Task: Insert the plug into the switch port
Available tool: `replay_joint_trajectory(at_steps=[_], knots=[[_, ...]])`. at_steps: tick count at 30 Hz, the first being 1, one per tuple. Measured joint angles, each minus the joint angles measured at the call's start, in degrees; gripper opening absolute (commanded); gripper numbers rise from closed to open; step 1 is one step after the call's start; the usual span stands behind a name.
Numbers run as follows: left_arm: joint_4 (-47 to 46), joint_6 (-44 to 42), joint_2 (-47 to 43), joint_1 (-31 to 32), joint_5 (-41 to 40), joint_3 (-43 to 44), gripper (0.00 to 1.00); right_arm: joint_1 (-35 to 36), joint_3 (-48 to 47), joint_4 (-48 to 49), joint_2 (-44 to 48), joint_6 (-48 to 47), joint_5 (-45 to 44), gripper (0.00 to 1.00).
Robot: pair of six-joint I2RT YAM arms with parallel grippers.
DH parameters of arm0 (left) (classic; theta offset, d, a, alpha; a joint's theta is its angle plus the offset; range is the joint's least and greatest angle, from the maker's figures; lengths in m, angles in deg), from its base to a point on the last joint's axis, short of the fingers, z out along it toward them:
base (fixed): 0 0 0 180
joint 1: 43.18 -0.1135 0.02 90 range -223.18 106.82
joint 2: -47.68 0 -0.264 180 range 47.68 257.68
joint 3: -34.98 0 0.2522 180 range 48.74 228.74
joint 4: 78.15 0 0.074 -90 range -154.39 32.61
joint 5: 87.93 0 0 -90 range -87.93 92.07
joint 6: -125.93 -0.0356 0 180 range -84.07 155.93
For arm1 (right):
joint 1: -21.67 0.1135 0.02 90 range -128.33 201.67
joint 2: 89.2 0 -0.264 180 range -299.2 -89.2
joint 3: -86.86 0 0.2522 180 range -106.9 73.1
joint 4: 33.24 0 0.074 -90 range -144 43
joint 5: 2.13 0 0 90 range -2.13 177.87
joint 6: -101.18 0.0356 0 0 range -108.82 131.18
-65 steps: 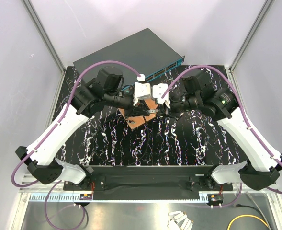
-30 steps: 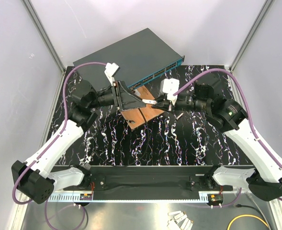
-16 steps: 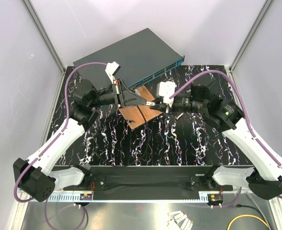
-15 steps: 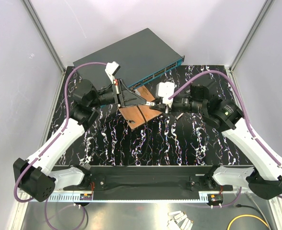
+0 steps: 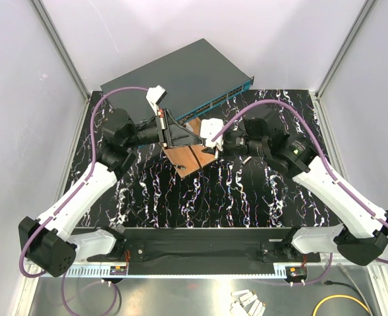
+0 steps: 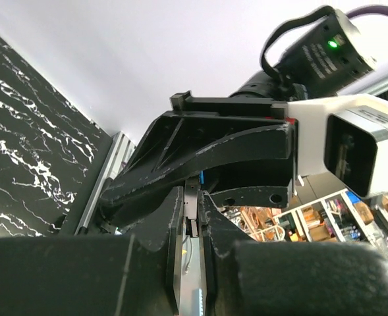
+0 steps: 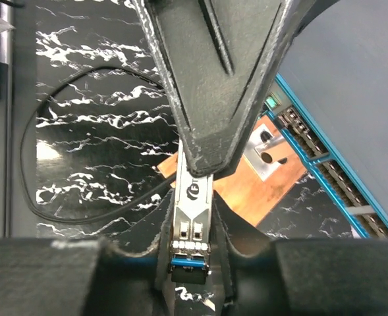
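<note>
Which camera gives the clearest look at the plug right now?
The right wrist view: the plug lies lengthwise mid-frame, silver body and blue end plain, its far end between the left gripper's fingers. The left wrist view shows only a thin edge of the plug. From the top view it's too small to make out.

The left gripper [image 6: 192,205], nearly closed one second ago, has now closed on the plug [image 7: 192,197]. The right gripper [image 5: 209,145] has moved left, closer to it.
</note>
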Motion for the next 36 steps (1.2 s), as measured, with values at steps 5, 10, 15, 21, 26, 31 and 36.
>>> replay_joint_trajectory(at_steps=[5, 10, 15, 21, 26, 31, 36], knots=[[4.0, -0.4, 0.0, -0.1, -1.3, 0.0, 0.00, 0.3, 0.0, 0.1, 0.0, -0.7, -3.3, 0.39], [8.5, -0.6, 0.0, -0.5, -3.2, 0.0, 0.00, 0.4, 0.0, 0.0, 0.0, -1.3, -4.9, 0.38], [10.8, -0.7, 0.0, -0.7, -4.3, 0.0, 0.00, 0.7, 0.0, 0.0, 0.0, -1.9, -5.4, 0.29], [11.4, -0.9, 0.0, -0.8, -4.9, 0.0, 0.17, 1.1, 0.0, -0.7, -0.1, -2.7, -6.2, 0.00], [11.2, -1.4, 0.0, -2.6, -4.5, 0.4, 0.81, 1.4, 0.0, -0.7, -0.6, -0.9, -7.7, 0.00], [11.5, -1.7, -0.8, -12.8, -4.7, 3.1, 0.99, 1.4, -0.6, -0.7, -2.0, 6.8, -12.8, 0.00], [14.1, -3.0, -6.0, -27.2, -7.0, 5.5, 0.99, 1.4, -4.7, -1.9, -7.7, 16.8, -19.3, 0.00]])
